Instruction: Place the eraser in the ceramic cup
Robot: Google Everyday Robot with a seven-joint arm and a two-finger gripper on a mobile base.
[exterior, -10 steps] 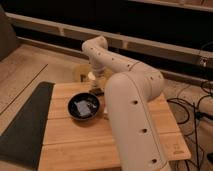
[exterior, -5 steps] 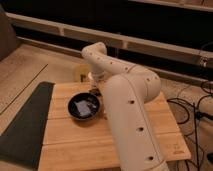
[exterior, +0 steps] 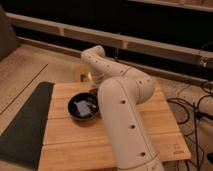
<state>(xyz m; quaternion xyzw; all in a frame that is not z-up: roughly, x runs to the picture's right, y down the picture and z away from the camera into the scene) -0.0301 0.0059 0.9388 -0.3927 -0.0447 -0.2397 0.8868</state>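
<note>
Bamboo-toned wooden table (exterior: 65, 145), carrying a wide black bowl (exterior: 73, 113) on its left half, with a dark mat (exterior: 25, 125) lying alongside on the left. Inside the bowl, flat on the bottom, a small pale bluish-white slab, most likely the eraser (exterior: 82, 106). Toward the table's far side, partly hidden behind the white arm (exterior: 122, 95), the cream ceramic cup (exterior: 78, 73), upright, near the bowl but apart from it. Gripper (exterior: 93, 86) low between cup and bowl, just over the bowl's far rim, largely masked by the wrist; open or closed, impossible to tell. Eraser probably light, firm and slightly rubbery, so grippy rather than slippery, with no fear of breakage. Thin and flat, though, hence awkward to pinch against the curved bowl floor. Best taken across the narrower sides, from straight above, with a gentle squeeze. More care owed to the cup: brittle, likely light enough to tip, narrow at the mouth.
</note>
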